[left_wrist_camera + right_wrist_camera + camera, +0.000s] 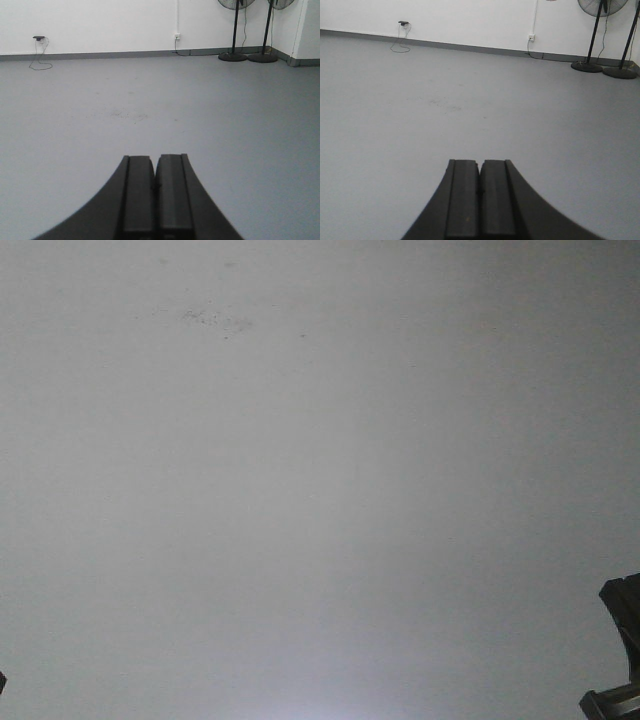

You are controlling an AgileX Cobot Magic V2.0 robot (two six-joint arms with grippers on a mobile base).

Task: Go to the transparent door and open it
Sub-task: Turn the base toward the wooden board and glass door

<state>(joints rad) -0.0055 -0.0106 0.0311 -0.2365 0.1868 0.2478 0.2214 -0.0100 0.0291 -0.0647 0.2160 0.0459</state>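
The transparent door is out of view in every frame. My left gripper (155, 158) is shut, its two dark fingers pressed together with nothing between them, pointing low over bare grey floor (100, 110). My right gripper (480, 162) is shut the same way over the same floor (420, 115). In the front view only grey floor (320, 480) shows, with a dark piece of the right arm (622, 620) at the lower right edge.
A white wall (110, 25) with a grey skirting closes the far side. Two black pedestal fans (235, 30) (265, 32) stand at the far right. A wall socket (177, 36) and a small device with a loose cable (39, 38) hang on the wall.
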